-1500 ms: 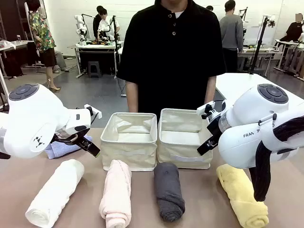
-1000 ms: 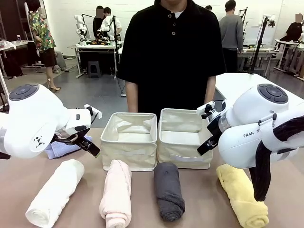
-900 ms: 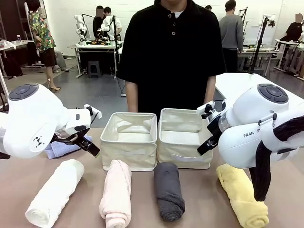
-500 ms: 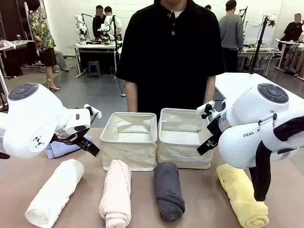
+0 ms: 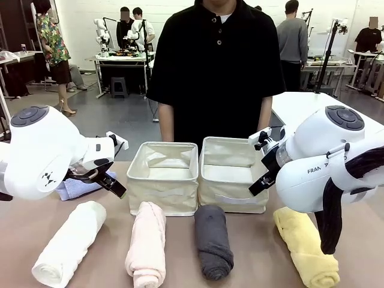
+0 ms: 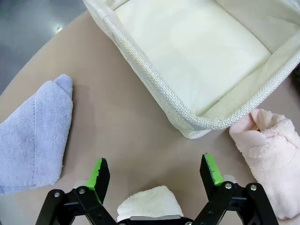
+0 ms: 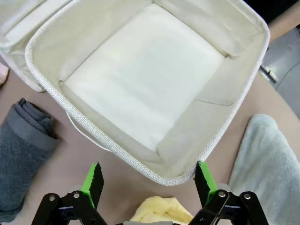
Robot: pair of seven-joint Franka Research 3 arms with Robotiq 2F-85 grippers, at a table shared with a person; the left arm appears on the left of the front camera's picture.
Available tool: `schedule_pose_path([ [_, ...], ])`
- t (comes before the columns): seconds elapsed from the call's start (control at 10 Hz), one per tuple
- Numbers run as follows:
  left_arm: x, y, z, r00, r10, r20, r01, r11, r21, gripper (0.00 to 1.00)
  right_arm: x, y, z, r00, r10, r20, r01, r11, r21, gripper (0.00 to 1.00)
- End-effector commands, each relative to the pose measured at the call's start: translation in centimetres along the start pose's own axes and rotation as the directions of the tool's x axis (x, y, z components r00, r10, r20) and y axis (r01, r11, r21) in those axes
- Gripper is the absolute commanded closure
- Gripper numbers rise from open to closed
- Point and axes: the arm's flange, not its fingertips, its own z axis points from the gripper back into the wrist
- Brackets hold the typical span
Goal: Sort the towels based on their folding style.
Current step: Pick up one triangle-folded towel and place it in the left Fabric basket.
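The brown table (image 5: 114,258) stands in a big room with other tables and people far off. A person in a black shirt (image 5: 216,66) stands at the far side. Two cream baskets sit side by side in the middle, the left basket (image 5: 162,195) and the right basket (image 5: 231,198).

Four rolled towels lie in a row in front of the baskets: white roll (image 5: 69,243), pink roll (image 5: 147,243), grey roll (image 5: 213,240) and yellow roll (image 5: 306,246). The blue towel (image 6: 33,131) lies left of the baskets. The teal towel (image 7: 269,164) lies right of them.

Nothing has moved since a moment ago. The left gripper (image 6: 155,168) stays spread wide over the end of the white roll, holding nothing. The right gripper (image 7: 148,174) stays spread wide over the yellow roll's end, holding nothing.

Bare table lies between the blue towel and the left basket. The pink roll's end is right by that basket's corner. The rolls reach close to the near edge.
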Motion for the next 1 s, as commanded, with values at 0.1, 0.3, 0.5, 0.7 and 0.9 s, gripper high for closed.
schedule_pose_path([
  [0.1, 5.3, 0.6, 7.5, 0.997, -0.035, 0.063, 0.032, 0.999, 0.041, 0.00, 4.6, 1.5, 9.2, 0.989, 0.032, 0.147, -0.021, 0.997, -0.079, 0.00],
  [0.3, 10.5, 0.0, 16.5, 0.988, -0.102, 0.117, 0.088, 0.989, 0.119, 0.00, 8.5, 3.6, 19.7, 0.963, 0.082, 0.255, -0.040, 0.985, -0.167, 0.00],
  [0.5, 14.0, -1.6, 23.5, 0.980, -0.161, 0.120, 0.135, 0.971, 0.197, 0.00, 10.5, 5.2, 27.5, 0.954, 0.094, 0.285, -0.019, 0.967, -0.255, 0.00],
  [0.7, 14.6, -3.1, 27.3, 0.972, -0.190, 0.135, 0.151, 0.955, 0.256, 0.00, 10.4, 6.1, 31.7, 0.949, 0.100, 0.298, 0.000, 0.948, -0.319, 0.00],
  [0.9, 13.8, -2.0, 26.5, 0.971, -0.187, 0.150, 0.158, 0.969, 0.187, 0.00, 10.0, 5.9, 30.9, 0.936, 0.115, 0.331, -0.034, 0.970, -0.240, 0.00],
])
